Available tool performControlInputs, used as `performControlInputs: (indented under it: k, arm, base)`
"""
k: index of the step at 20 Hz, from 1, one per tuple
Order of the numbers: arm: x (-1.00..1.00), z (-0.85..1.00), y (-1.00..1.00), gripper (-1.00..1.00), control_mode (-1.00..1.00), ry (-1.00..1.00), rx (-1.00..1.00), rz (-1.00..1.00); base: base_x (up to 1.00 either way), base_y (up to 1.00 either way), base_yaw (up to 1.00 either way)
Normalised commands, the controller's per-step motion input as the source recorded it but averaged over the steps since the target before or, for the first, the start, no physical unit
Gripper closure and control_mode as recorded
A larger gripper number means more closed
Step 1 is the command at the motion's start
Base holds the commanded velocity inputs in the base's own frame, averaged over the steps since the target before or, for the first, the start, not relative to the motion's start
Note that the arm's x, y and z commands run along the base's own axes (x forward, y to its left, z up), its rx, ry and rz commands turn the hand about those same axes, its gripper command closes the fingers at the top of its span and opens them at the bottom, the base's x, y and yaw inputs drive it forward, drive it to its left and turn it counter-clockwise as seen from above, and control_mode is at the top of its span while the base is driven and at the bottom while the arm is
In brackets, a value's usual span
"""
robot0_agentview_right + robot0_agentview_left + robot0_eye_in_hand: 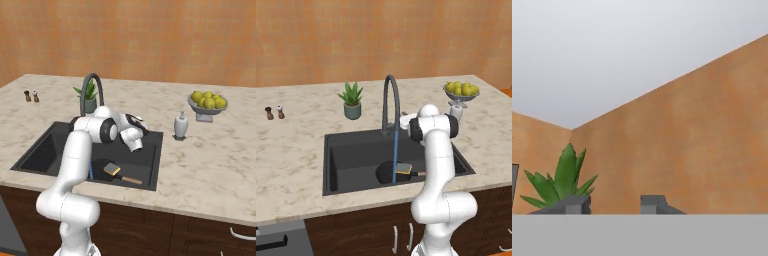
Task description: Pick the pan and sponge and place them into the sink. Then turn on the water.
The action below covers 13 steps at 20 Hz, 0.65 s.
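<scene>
Plant behind faucet, soap dispenser and lemon bowl beside sink

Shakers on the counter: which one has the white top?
The right one of the pair as the left base view shows them, nearer the plant. Its neighbour is brown with a black top.

**Setting: a rendered domestic kitchen**

A marble-patterned counter carries a black sink with an arched faucet. Dark wooden cabinets run below; an orange wall stands behind. A potted plant, fruit bowl, soap dispenser and two shakers complete the furnishing.
</scene>
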Motion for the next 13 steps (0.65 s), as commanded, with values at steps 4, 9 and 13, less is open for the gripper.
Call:
performControlInputs:
  k: [4, 9, 13]
  arm:
    - [0.48, 0.07, -1.00, 1.00, -1.00, 0.19, 0.09, -0.05]
    - [0.09, 0.79, -1.00, 1.00, -1.00, 0.10, 0.47, 0.01]
    - [-0.01, 1.00, -1.00, 1.00, -1.00, -0.02, 0.56, 0.05]
  base:
    - [0.00, 0.00, 0.00]
    - [0.00, 0.00, 0.00]
    - [0.00, 0.00, 0.00]
